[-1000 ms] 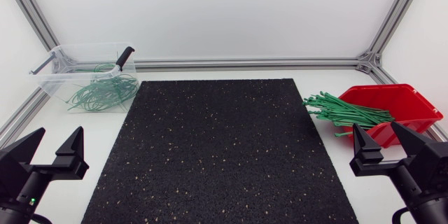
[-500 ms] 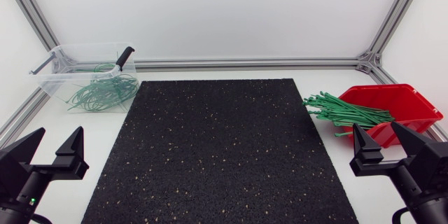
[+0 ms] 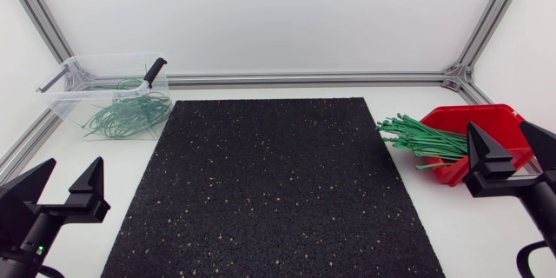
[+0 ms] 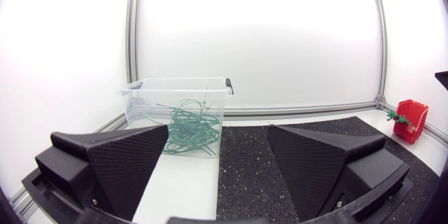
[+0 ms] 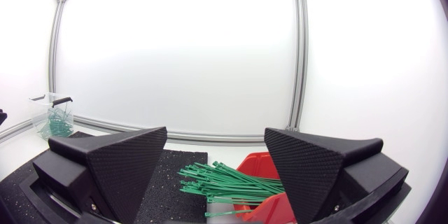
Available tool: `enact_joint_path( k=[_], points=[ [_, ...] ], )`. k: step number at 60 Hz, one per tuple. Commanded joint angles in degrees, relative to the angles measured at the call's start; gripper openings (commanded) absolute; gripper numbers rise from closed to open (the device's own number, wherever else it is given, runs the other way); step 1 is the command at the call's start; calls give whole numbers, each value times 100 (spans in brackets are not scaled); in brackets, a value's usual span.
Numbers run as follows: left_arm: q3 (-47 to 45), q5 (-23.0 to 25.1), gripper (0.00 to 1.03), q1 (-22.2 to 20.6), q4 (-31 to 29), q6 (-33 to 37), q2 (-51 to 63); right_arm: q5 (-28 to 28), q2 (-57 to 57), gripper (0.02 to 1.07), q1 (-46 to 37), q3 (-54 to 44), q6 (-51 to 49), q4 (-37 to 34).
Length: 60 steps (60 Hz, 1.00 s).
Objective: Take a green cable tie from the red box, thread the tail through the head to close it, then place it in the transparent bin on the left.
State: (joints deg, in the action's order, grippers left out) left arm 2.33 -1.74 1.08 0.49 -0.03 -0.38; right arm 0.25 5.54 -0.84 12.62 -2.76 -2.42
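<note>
From above, the left gripper sits at the near left of the surface. Its fingers are spread wide, well apart from the transparent bin. The right gripper, fingers wide and empty, hovers well above and short of the green cable ties spilling from the red box.

The left wrist view shows the bin ahead, between the fingers.

The right wrist view shows the ties ahead of the spread fingers, untouched.

This is looking like a robotics lab test cell. White panels in aluminium rails are enclosing a white table, and a black speckled mat is covering its middle. Two black robot grippers, the left gripper and the right gripper, are flanking the near edge. A red box at the right is spilling green cable ties, and a transparent bin is sitting far left.
</note>
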Motion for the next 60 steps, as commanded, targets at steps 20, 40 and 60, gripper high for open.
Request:
enact_joint_path(
  k=[20, 40, 60],
  points=[
    [-224, -2, 99, 50, -111, -85, -32, 45, 2021, 103, -65, 2069, -40, -1191],
    [-224, -2, 99, 50, -111, -85, -32, 19, 3770, 102, -232, 3906, -629, -2756],
    [-224, -2, 99, 50, -111, -85, -32, -552, 5291, 98, -584, 5180, -1420, -4021]
  ],
)
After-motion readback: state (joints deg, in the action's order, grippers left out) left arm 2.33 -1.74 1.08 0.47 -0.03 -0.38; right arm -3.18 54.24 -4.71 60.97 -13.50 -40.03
